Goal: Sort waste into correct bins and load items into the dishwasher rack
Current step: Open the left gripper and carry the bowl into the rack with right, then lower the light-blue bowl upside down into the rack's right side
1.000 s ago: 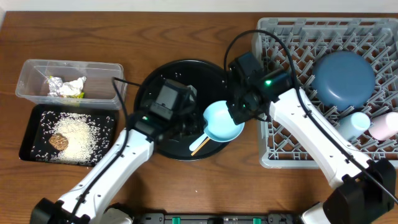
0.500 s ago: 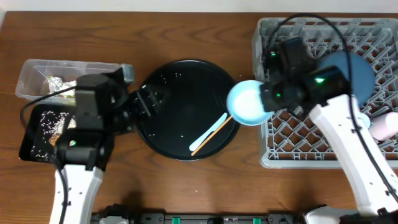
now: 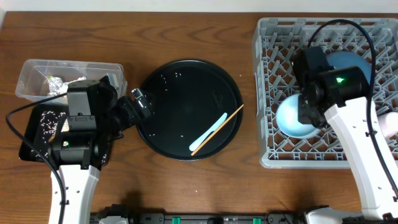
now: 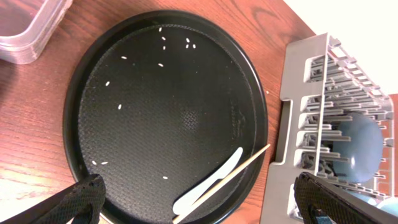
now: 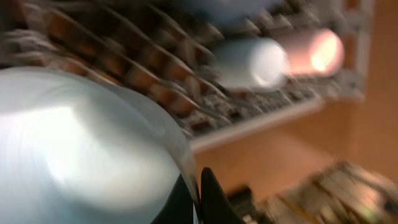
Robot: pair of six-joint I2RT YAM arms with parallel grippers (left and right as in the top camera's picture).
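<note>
Nearest the robot's side, the white spoon (image 3: 208, 132) lies on the near right part of the round black tray (image 3: 180, 106). The chopstick (image 3: 233, 114) lies slantwise beside it, touching it, with its far end reaching over the tray's right rim. Loose rice grains (image 4: 165, 40) are scattered over the tray, mostly toward its far side. The left gripper (image 3: 138, 99) hovers at the tray's left edge. In the left wrist view its fingers (image 4: 84, 198) are spread wide with nothing between them. Left of it sits the shallow black rectangular tray (image 3: 28, 134) with more rice (image 3: 46, 118) in it, partly hidden by the left arm. To the right, the right gripper (image 3: 308, 112) pinches the rim of the light blue bowl (image 3: 292, 119). The bowl is tipped slightly over the near left part of the grey rack (image 3: 273, 50); cannot tell whether it rests on the pegs. The right wrist view is blurred but shows the rim between the two dark fingers (image 5: 211, 199), with a pale blue cup (image 5: 249, 62) and a pink cup (image 5: 311, 50) lying in the rack beyond. Farther out, the clear tub (image 3: 31, 71) holds the silvery wrapper (image 3: 55, 84) and the white tissue (image 3: 74, 81). The darker blue bowl lies upside down in the rack's far right part, behind the right arm.
</note>
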